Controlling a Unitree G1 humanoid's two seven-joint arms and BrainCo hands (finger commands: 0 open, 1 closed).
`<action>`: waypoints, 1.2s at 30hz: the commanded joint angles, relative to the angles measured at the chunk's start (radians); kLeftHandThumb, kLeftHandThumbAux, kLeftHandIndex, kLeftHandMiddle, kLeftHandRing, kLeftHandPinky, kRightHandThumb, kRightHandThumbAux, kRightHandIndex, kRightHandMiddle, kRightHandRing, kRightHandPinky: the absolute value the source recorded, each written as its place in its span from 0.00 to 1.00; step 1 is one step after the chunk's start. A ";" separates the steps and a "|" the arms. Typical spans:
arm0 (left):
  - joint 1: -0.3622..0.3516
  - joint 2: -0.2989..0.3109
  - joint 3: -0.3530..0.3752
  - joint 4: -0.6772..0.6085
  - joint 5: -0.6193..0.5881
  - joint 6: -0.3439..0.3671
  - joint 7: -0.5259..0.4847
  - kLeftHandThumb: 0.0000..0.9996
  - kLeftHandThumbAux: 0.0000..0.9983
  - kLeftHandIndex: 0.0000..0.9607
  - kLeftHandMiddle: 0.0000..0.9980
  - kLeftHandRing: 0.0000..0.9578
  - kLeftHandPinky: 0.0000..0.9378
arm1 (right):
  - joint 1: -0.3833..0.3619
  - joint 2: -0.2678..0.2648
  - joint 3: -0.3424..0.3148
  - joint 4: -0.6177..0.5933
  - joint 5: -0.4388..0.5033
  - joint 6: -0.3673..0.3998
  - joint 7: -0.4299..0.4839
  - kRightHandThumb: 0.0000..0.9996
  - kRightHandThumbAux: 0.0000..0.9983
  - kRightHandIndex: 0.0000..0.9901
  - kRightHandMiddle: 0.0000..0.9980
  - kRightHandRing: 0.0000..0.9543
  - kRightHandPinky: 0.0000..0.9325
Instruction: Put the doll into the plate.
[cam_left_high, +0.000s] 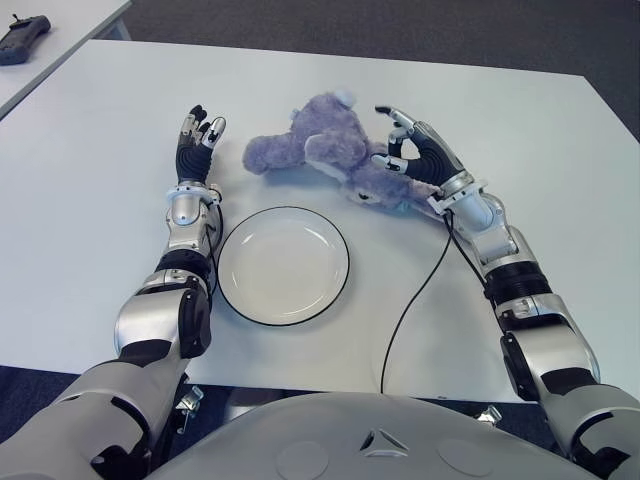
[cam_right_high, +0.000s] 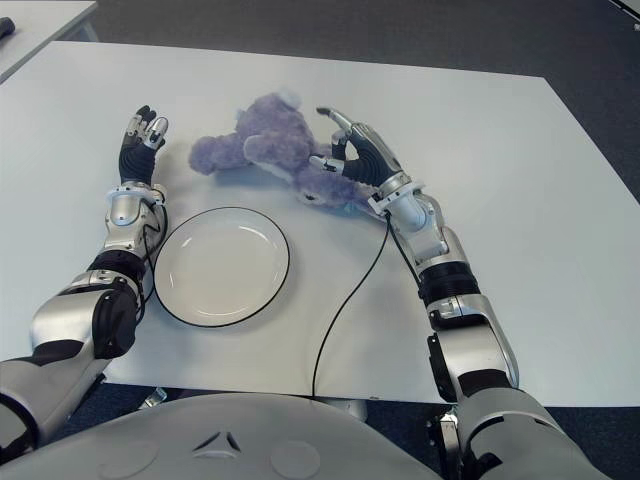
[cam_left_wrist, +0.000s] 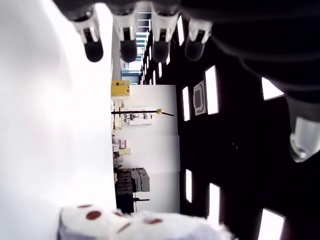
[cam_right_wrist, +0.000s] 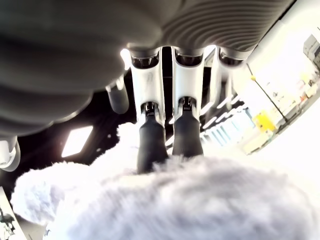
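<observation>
A purple plush doll (cam_left_high: 320, 150) lies on its side on the white table, just beyond the white plate (cam_left_high: 283, 265) with a dark rim. My right hand (cam_left_high: 410, 145) is at the doll's right end, palm clear of it. In the right wrist view its fingertips (cam_right_wrist: 150, 145) press into the fur (cam_right_wrist: 175, 200) while the thumb stands apart, so nothing is clasped. My left hand (cam_left_high: 198, 135) shows left of the doll and beyond the plate's left edge, fingers straight and holding nothing. The left wrist view catches a bit of the doll (cam_left_wrist: 135, 227) farther off.
A black cable (cam_left_high: 415, 290) runs from my right wrist across the table (cam_left_high: 520, 130) to its front edge, right of the plate. A second table at the far left carries a black device (cam_left_high: 22, 40).
</observation>
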 joint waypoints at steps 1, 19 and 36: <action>0.247 -0.089 -0.007 0.160 -0.008 0.065 -0.011 0.00 0.42 0.07 0.08 0.02 0.00 | -0.034 0.002 0.015 -0.034 -0.016 0.078 0.048 0.23 0.29 0.00 0.00 0.00 0.00; 0.249 -0.093 -0.008 0.159 -0.007 0.050 -0.011 0.00 0.40 0.07 0.08 0.02 0.00 | -0.072 -0.018 -0.009 -0.108 -0.051 0.126 0.012 0.23 0.28 0.00 0.00 0.00 0.00; 0.252 -0.093 -0.010 0.158 -0.005 0.040 -0.011 0.00 0.38 0.08 0.10 0.03 0.00 | -0.058 -0.025 -0.018 -0.193 -0.097 0.191 -0.018 0.26 0.26 0.00 0.00 0.00 0.00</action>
